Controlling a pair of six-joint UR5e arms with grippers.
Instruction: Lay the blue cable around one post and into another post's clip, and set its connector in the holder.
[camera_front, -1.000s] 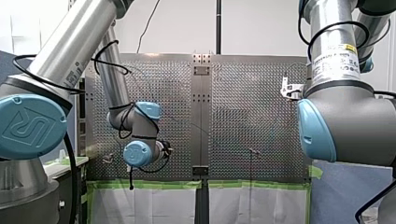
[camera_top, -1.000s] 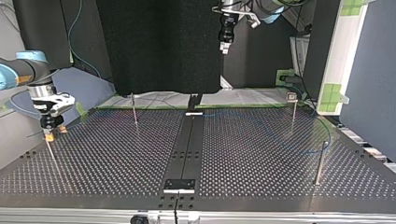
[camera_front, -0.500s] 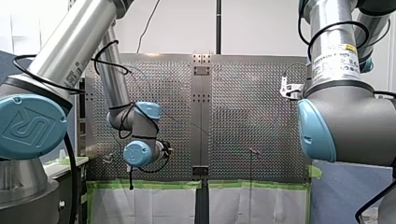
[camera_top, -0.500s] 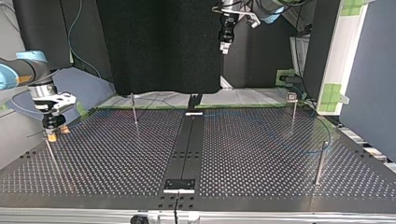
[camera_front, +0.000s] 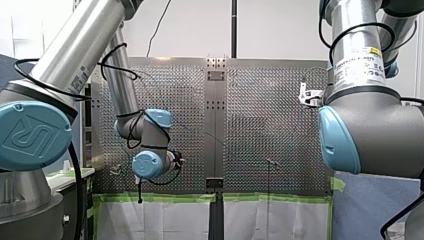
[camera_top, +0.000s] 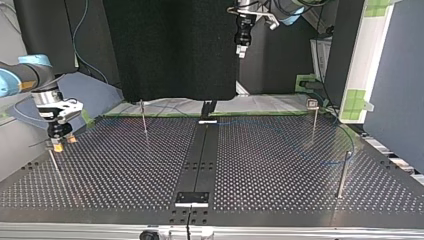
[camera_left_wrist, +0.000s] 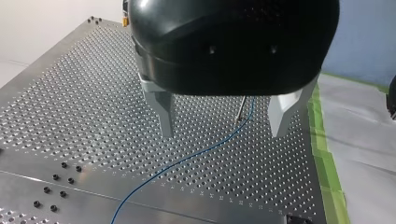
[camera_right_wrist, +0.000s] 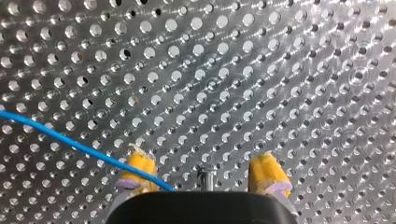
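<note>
The thin blue cable (camera_left_wrist: 187, 158) lies loose on the perforated table, passing a slim post (camera_left_wrist: 240, 109) under my left gripper (camera_left_wrist: 222, 126). That gripper hangs high above the table, open and empty; in the top view it (camera_top: 241, 50) is near the back. My right gripper (camera_top: 64, 143) is low at the top view's left, above a thin post (camera_top: 52, 160). In its wrist view the yellow pads (camera_right_wrist: 268, 175) stand open on either side of a post top (camera_right_wrist: 205, 176), and the cable (camera_right_wrist: 70, 140) runs in across one pad. I cannot make out the connector.
Three more thin posts stand on the table (camera_top: 250, 170) in the top view: one at the back left (camera_top: 143, 117), one at the back right (camera_top: 314, 120) and one nearer on the right (camera_top: 344, 172). A dark strip (camera_top: 200, 160) runs down the middle.
In the top view my right gripper has shifted slightly to the right and a little lower, near the left post. My left arm has not moved.
</note>
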